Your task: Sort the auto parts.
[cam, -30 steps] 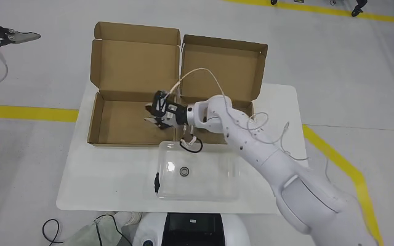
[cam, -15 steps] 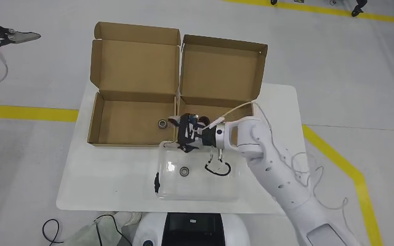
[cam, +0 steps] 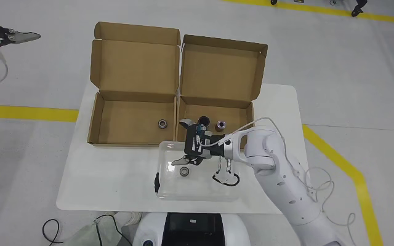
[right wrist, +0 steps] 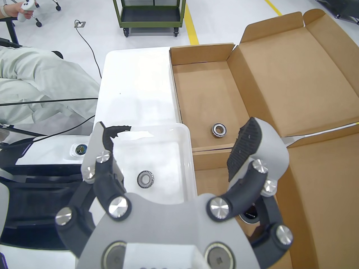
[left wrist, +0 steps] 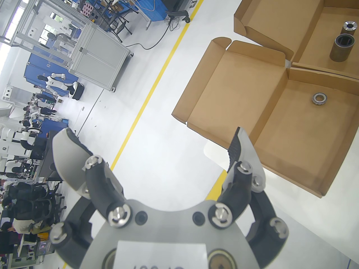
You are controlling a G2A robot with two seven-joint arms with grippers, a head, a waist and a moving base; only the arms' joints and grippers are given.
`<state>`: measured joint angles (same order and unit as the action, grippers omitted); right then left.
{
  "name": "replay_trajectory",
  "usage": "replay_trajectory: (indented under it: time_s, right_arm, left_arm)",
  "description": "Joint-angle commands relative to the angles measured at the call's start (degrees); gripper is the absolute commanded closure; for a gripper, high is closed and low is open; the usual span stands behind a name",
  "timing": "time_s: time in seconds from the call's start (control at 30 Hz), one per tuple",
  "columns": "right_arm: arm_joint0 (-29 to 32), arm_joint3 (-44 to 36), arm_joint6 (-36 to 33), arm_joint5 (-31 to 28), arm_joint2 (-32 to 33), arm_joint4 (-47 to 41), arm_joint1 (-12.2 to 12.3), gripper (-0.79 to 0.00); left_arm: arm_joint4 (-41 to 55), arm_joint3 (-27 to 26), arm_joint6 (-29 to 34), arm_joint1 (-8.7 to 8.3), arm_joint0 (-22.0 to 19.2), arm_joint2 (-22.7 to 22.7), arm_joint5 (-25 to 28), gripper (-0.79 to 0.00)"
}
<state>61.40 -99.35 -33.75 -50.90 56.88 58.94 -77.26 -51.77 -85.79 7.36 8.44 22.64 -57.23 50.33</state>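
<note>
Below the right claw (right wrist: 182, 135), spread open, a bearing (right wrist: 145, 179) lies in the clear tub (right wrist: 188, 152); the left wrist view adds two metal sleeves (left wrist: 342, 47) standing in a box (left wrist: 314, 46) beyond the released left claw (left wrist: 151, 146).

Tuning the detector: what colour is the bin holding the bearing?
Clear, colourless plastic bin; the white table shows through. Best in the right wrist view.

cardboard boxes (cam: 123, 132) (cam: 237, 120): 2 | bearings (cam: 162, 123) (cam: 183, 171): 2 | metal sleeves (left wrist: 341, 47) (left wrist: 350, 27): 2 | clear bin (cam: 228, 195): 1

boxes (cam: 132, 64): brown | table (cam: 277, 111): white | bearing (cam: 183, 171): silver | floor stripe (cam: 37, 113): yellow | cart (right wrist: 148, 1): green
</note>
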Motion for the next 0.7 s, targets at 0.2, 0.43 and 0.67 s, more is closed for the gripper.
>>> replay_trajectory:
  time_s: [0.2,0.43,0.67]
  right_arm:
    - [0.00,0.00,0.00,0.00,0.00,0.00,0.00,-0.785]
    - [0.45,-0.15,0.23,0.65,0.01,0.54,0.08,-0.785]
    - [3.13,-2.34,0.54,-3.98,-0.46,5.34,1.27,-0.785]
  left_arm:
    - [0.00,0.00,0.00,0.00,0.00,0.00,0.00,-0.785]
    - [0.00,0.00,0.00,0.00,0.00,0.00,0.00,-0.785]
    - [0.00,0.00,0.00,0.00,0.00,0.00,0.00,-0.785]
